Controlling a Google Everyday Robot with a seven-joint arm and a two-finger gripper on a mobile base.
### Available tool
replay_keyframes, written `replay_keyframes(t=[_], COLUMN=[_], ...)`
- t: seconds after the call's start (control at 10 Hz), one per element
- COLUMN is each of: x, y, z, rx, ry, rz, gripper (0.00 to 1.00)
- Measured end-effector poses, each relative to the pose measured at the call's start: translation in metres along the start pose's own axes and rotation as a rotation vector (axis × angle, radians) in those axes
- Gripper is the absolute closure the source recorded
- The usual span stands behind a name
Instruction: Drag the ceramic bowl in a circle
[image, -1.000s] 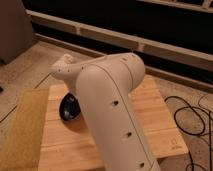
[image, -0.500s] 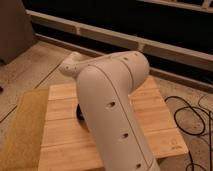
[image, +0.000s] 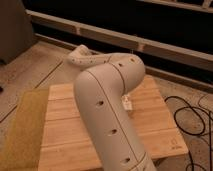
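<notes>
The ceramic bowl does not show; it is hidden behind my white arm (image: 107, 110), which crosses the middle of the wooden table top (image: 60, 130). The arm's forearm (image: 85, 59) reaches toward the table's far edge. My gripper is out of sight, hidden behind the arm's thick link.
A small white rectangular object (image: 128, 104) lies on the wood just right of the arm. A yellow-green mat (image: 22, 130) lies along the table's left side. Black cables (image: 192, 117) lie on the floor at the right. A dark wall with a ledge (image: 165, 42) runs behind.
The arm has swung to the right and farther back. The dark bowl, visible left of the arm one second ago, is now covered by the arm.
</notes>
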Motion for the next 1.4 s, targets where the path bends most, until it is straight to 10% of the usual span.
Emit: replay_keyframes(t=[0.3, 0.9, 1.2, 1.4], x=[-0.02, 0.027, 0.06, 0.085], y=[0.031, 0.117, 0.108, 0.077], z=[-0.016, -0.026, -0.029, -0.025], rx=[-0.092, -0.187, -0.147, -0.047], ry=[-0.077, -0.122, -0.122, -0.088], rz=[-0.046, -0.209, -0.21, -0.182], gripper=[1.0, 1.0, 1.0, 1.0])
